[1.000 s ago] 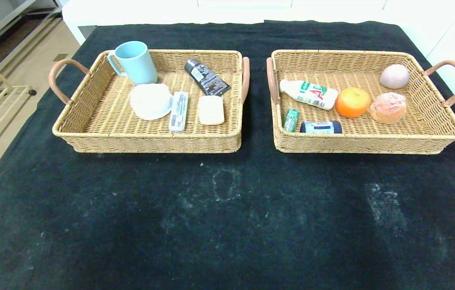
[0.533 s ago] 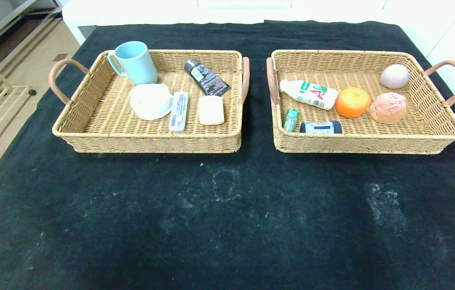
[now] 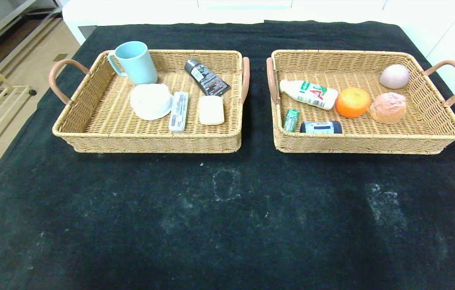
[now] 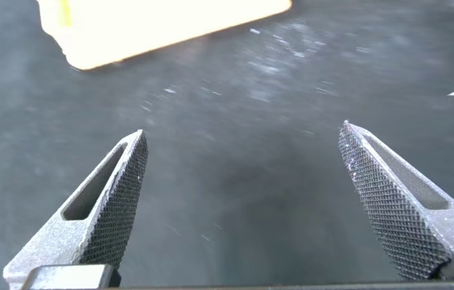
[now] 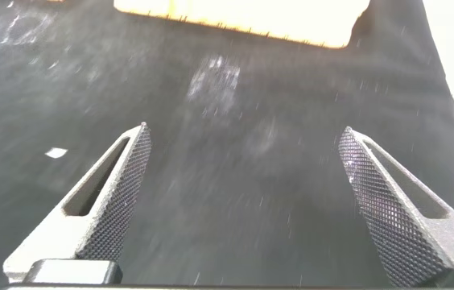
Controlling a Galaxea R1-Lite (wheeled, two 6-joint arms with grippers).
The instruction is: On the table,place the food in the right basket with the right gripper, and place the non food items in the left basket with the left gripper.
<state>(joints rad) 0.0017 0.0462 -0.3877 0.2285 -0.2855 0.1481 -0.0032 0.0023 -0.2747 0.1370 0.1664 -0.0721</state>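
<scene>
**Food and non-food: sorting looks complete**

Food, all of it that I can see, lies in the right basket [image 3: 433, 133], the shallow tan wicker tray with brown loop handles: a round orange [image 3: 352, 102], a slim green gum pack [image 3: 291, 119] against the wall nearest the other tray, a small dark blue jar [image 3: 321, 127] on its side just beside the gum, a lumpy pinkish-brown bun [image 3: 388, 107] touching or nearly touching the orange. Also there: a white drink bottle with a green and red label [image 3: 308, 94] lying flat, and a pale pinkish egg-shaped ball [image 3: 394, 76] in the far corner.

Non-food sits in the left basket [image 3: 90, 133], the matching wicker tray: a round white shallow dish [image 3: 151, 101], a long narrow white plastic case [image 3: 179, 111] just beside it, a rounded white soap-like block [image 3: 211, 110], a dark tube with white print [image 3: 206, 77], and an upright light blue mug [image 3: 134, 62] in the far corner.

The black cloth-draped tabletop [image 3: 227, 217] in front of the trays carries only white scuffs. Nothing loose left to pick, so I judge the job done.

My left pincer [image 4: 243, 201] hangs over bare cloth, jaws spread wide, holding nothing. My right pincer [image 5: 243, 201] likewise: wide apart, empty, over bare cloth. Neither shows in the head view.
</scene>
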